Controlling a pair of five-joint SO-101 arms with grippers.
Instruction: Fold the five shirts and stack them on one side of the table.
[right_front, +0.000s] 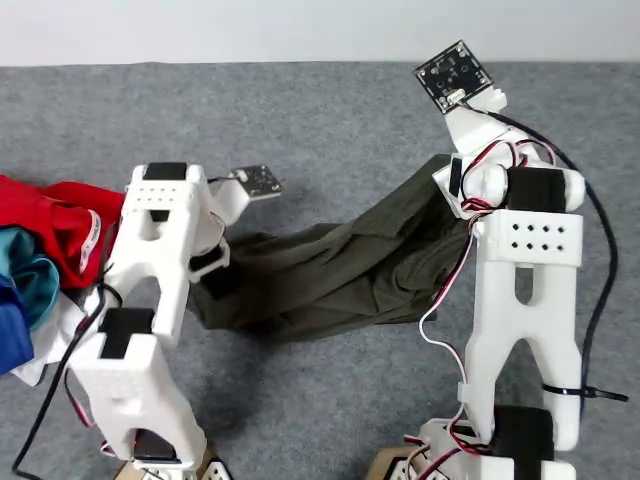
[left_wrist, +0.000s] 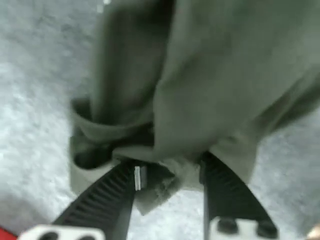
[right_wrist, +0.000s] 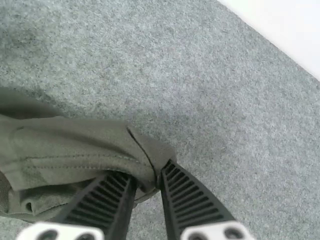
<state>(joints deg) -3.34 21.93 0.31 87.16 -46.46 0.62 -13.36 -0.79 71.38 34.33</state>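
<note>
My left gripper (left_wrist: 170, 167) is closing on the olive shirt (right_front: 330, 270) and my right gripper clamps it; I should pull it taut, lowering evenly.

Shirts: five, counted by colour.
- One olive shirt (right_front: 330, 270), mid-table.
- Four in the heap at left: one red shirt (right_front: 50, 225), one teal shirt (right_front: 30, 275), one blue shirt (right_front: 10, 335), one white shirt (right_front: 50, 340).

Arms: two, the left arm (right_front: 150, 300) and the right arm (right_front: 525, 290).
Grippers: two, the left gripper (left_wrist: 170, 162) and the right gripper (right_wrist: 149, 172).
Grey table (right_front: 300, 120): one.
</note>
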